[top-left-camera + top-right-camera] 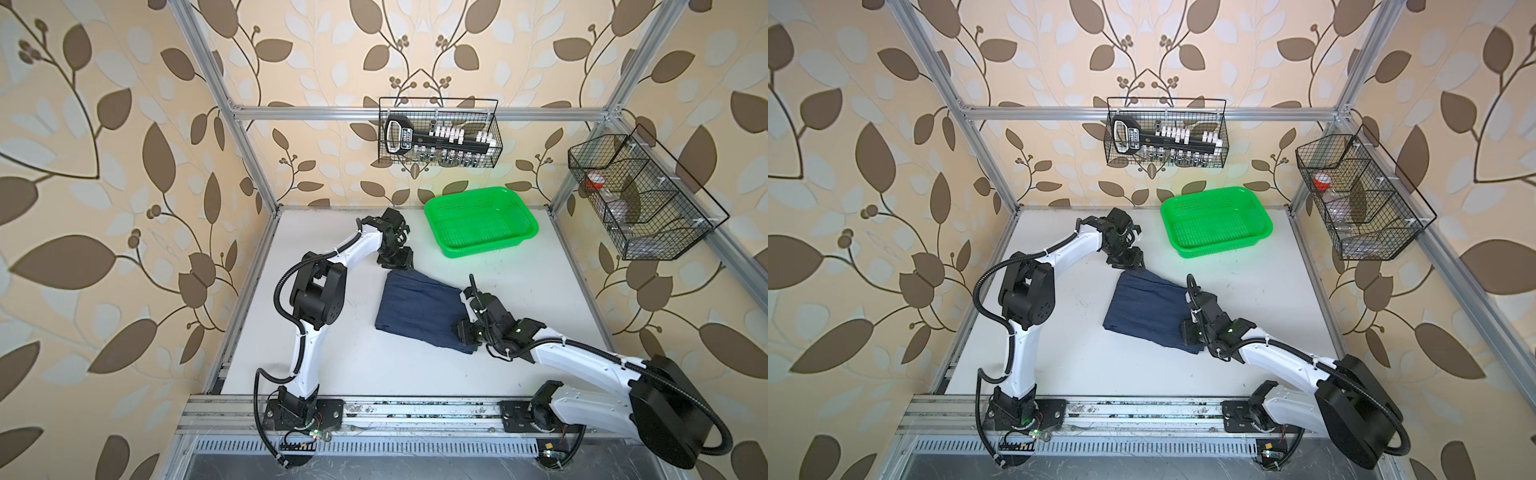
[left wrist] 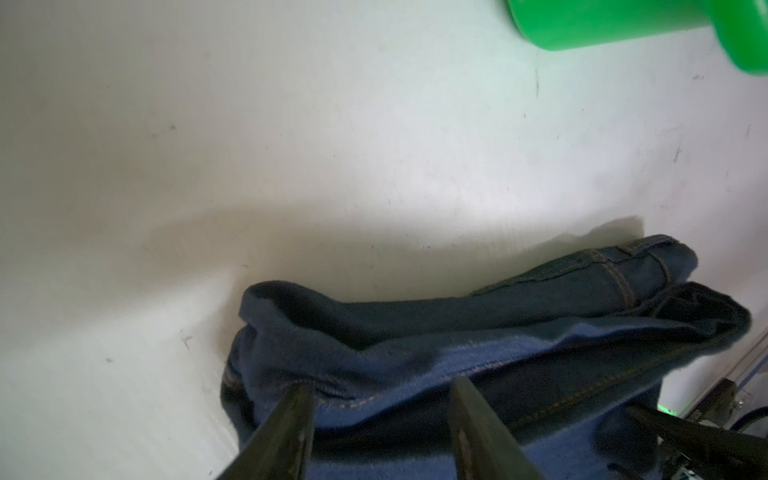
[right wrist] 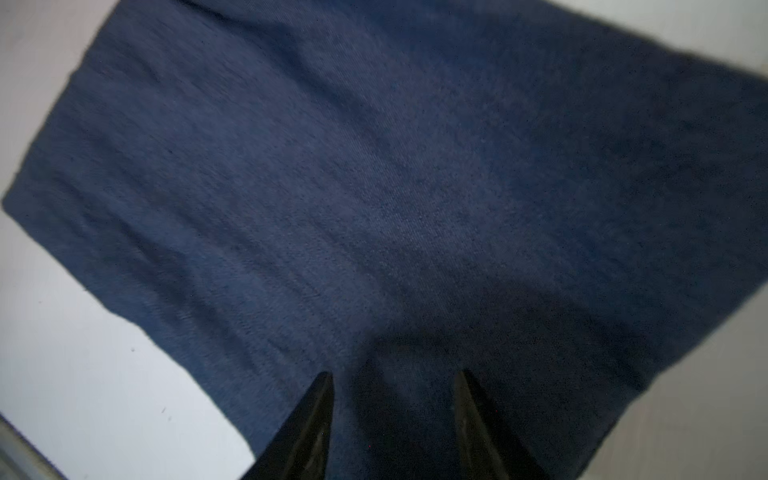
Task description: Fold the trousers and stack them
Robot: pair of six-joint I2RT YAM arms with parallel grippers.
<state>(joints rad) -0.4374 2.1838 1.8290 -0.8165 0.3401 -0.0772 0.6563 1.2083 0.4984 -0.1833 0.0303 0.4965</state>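
Surface (image 1: pixel 353 374): white and flat, backed by leaf-patterned paper (image 1: pixel 104 208); a green basket (image 1: pixel 486 248) is set at the far right, apart from the cloth.
Trousers (image 1: pixel 419 311): dark blue denim, laid mid-surface as a folded packet of several layers, between the two claws and short of the basket.
Left claw (image 2: pixel 382 390): poised at the far edge of the packet; the jaws are seen parted with the hemmed edge under them, and nothing is pinched.
Right claw (image 3: pixel 394 376): hung low over the near right part of the packet; the jaws are parted over flat denim, and nothing is held.
Edge detail: stacked layers and tan stitching (image 2: pixel 619 286) are shown in the left wrist view; the top layer is puckered there.
Handling (judged): soft yet thick cloth, weighty for its kind, neither fragile nor slippery. Sagging is expected on lifting, and the layers are likely to slide apart if only the top one is taken.
Hold (judged): best taken at two opposite edges with every layer pinched together; the folded side is preferred over the loose hems. A wide jaw opening would be needed.
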